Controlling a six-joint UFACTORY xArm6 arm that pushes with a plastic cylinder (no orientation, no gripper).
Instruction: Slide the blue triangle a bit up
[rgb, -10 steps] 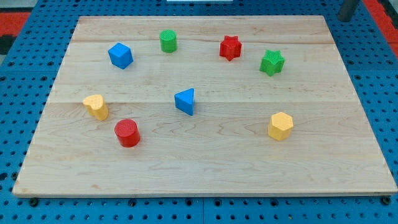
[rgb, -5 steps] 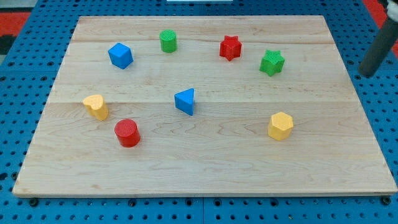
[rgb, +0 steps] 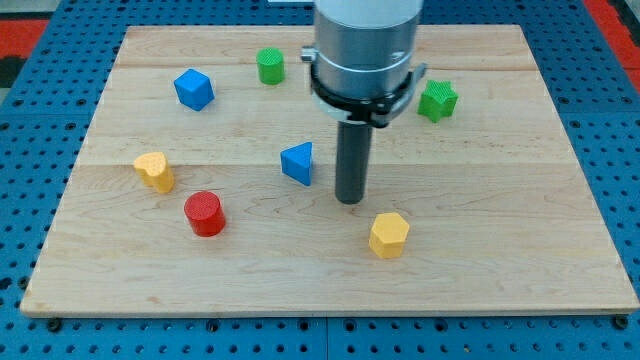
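Observation:
The blue triangle (rgb: 298, 163) lies near the middle of the wooden board (rgb: 480, 260). My tip (rgb: 348, 200) rests on the board just to the triangle's right and slightly lower, a small gap between them. The arm's grey body hangs over the upper middle of the board and hides the red star.
A blue cube (rgb: 194, 89) and a green cylinder (rgb: 270, 66) sit at the upper left. A green star (rgb: 437, 100) is at the upper right. A yellow heart-like block (rgb: 154, 171) and a red cylinder (rgb: 204, 213) are at the left. A yellow hexagonal block (rgb: 388, 235) lies below and to the right of my tip.
The arm has swept in from the view's right edge to the board's middle. The yellow hexagonal block has moved left and down. The blue triangle has not moved.

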